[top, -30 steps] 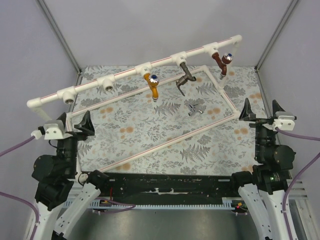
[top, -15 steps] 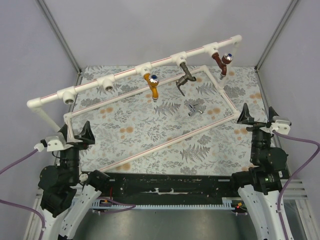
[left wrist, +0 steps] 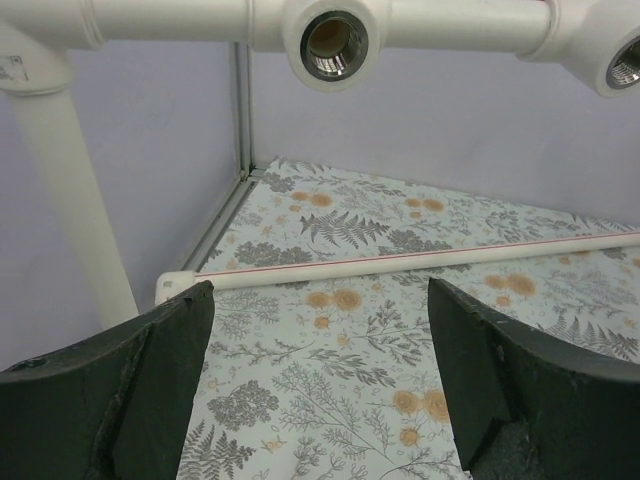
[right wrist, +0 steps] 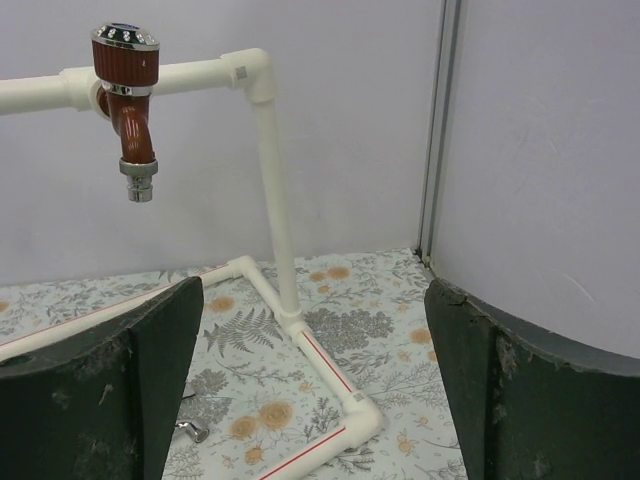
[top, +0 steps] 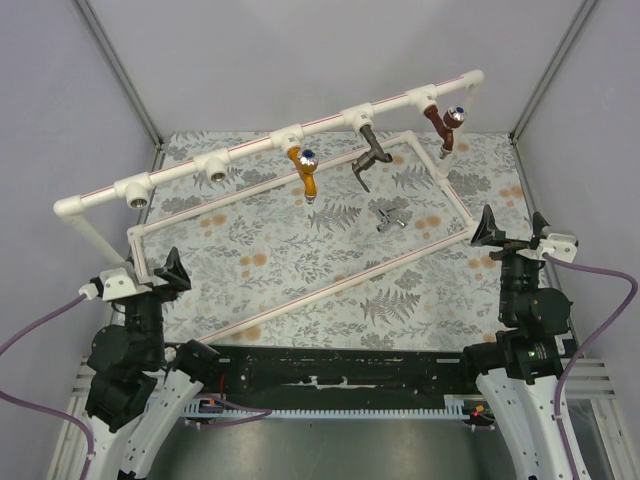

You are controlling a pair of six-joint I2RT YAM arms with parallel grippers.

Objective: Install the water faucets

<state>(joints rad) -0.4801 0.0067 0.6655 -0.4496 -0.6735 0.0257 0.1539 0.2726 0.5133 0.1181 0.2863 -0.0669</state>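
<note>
Three faucets are already in the frame (top: 250, 149): the orange faucet (top: 305, 170), the grey faucet (top: 372, 154) and the red faucet (top: 445, 126) each hang spout-down from a fitting on the raised top pipe. The right wrist view shows the red faucet (right wrist: 128, 108) seated against its fitting, though we cannot tell from here how tightly it is threaded in.

One silver faucet (top: 392, 218) lies loose on the table (top: 300, 250), inside the frame's base loop and below the grey one. In the right wrist view, only parts of it show at the lower left, beside the left finger. No hand touches it.

Two fittings toward the left end of the top pipe are empty: one (top: 217, 167) just left of the orange faucet and one (top: 135, 191) near the left corner. The left wrist camera looks straight into one open threaded socket (left wrist: 333, 40).

The left gripper (top: 150, 266) hangs near the frame's left corner with its jaws spread wide and nothing between them. The right gripper (top: 513, 228) is near the table's right edge, likewise spread and empty, well apart from the silver faucet.

We judge the job a bit past halfway. The silver faucet has to be picked up and screwed into an empty socket. We see no fifth faucet for the last socket.
</note>
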